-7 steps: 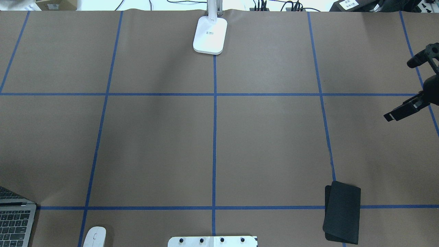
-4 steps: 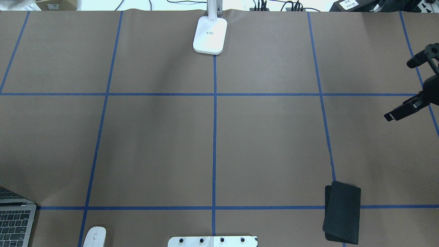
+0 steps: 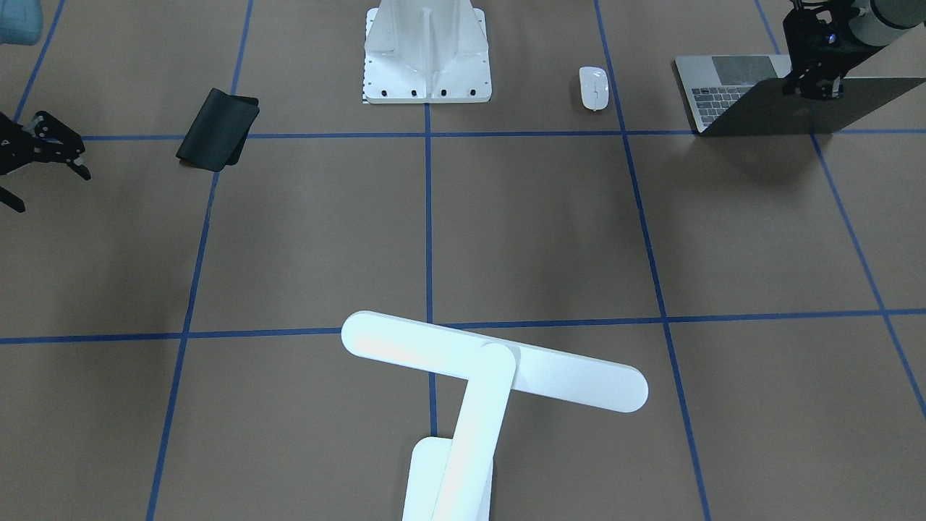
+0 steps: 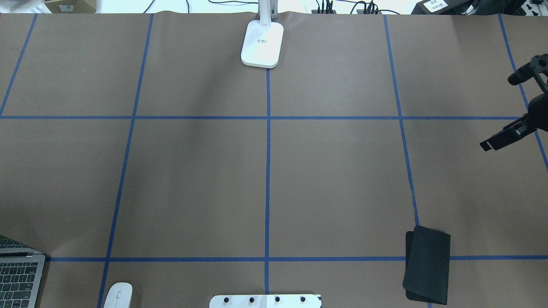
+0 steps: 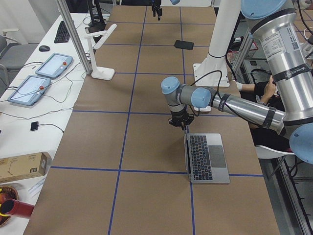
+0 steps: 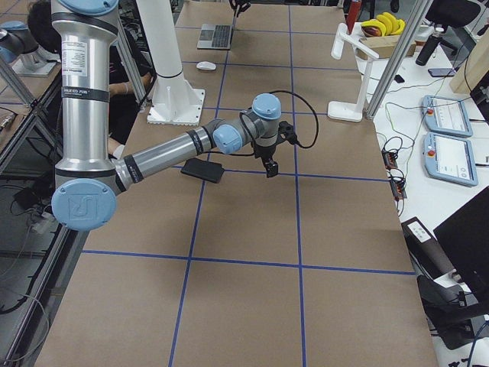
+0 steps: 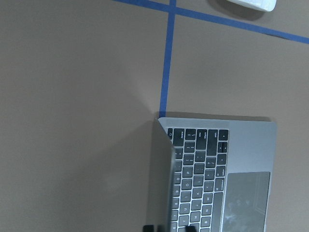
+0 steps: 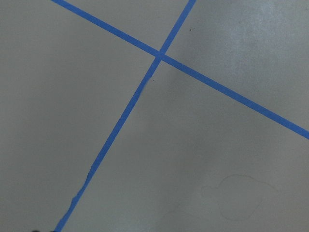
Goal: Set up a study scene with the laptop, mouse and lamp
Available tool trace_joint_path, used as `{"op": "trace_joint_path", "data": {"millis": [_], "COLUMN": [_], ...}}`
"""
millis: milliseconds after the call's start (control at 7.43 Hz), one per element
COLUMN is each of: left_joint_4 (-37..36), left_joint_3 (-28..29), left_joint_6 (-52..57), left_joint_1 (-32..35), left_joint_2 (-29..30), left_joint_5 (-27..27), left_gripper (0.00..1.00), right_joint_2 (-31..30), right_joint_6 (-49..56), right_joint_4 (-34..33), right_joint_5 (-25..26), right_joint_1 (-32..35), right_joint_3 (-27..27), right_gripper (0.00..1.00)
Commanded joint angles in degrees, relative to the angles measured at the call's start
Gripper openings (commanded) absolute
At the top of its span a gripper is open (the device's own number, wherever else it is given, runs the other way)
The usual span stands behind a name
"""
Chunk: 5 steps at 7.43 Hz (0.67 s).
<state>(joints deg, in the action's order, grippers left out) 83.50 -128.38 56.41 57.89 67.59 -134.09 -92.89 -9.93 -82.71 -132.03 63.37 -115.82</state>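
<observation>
The grey laptop (image 3: 731, 87) stands open at the table's near-left corner, its lid raised steeply. My left gripper (image 3: 812, 92) is closing on the lid's top edge. In the left wrist view the lid (image 7: 166, 179) shows edge-on, with dark fingertips (image 7: 150, 228) on either side of it. The white mouse (image 3: 594, 87) lies between the laptop and the pedestal. At the far middle edge stands the white lamp (image 3: 492, 362), base (image 4: 262, 42) flat on the table. Over the right side my right gripper (image 4: 498, 112) hangs open and holds nothing.
A flat black pad (image 4: 427, 265) lies at the near right. The white bolted pedestal (image 3: 427, 51) sits at the near middle edge. Blue tape lines (image 8: 159, 57) divide the brown table. Tablets and cables (image 5: 51, 66) lie on the bench beyond the far edge.
The sliver of laptop lid seen from overhead has shrunk slightly. The right gripper has barely shifted. Mouse, lamp and pad are unmoved.
</observation>
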Motion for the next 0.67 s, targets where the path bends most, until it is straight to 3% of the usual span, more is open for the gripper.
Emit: {"op": "trace_joint_path", "data": {"millis": [0, 269, 538], "left_joint_4": [0.0, -0.09, 0.0], "left_joint_3": [-1.6, -2.58, -1.52], "left_joint_6": [0.11, 0.11, 0.11], "left_joint_1": [1.26, 2.84, 2.85], "left_joint_2": [-0.09, -1.5, -1.5], "left_joint_5": [-0.12, -0.12, -0.12], "left_gripper": [0.19, 0.13, 0.13], "right_joint_2": [-0.01, 0.07, 0.42], "right_joint_6": [0.0, 0.09, 0.26], "right_joint_4": [0.0, 0.0, 0.0], "right_joint_5": [0.02, 0.02, 0.02], "right_joint_1": [0.0, -0.09, -0.09], "right_joint_3": [0.07, 0.15, 0.68], "right_gripper": [1.0, 1.0, 1.0]}}
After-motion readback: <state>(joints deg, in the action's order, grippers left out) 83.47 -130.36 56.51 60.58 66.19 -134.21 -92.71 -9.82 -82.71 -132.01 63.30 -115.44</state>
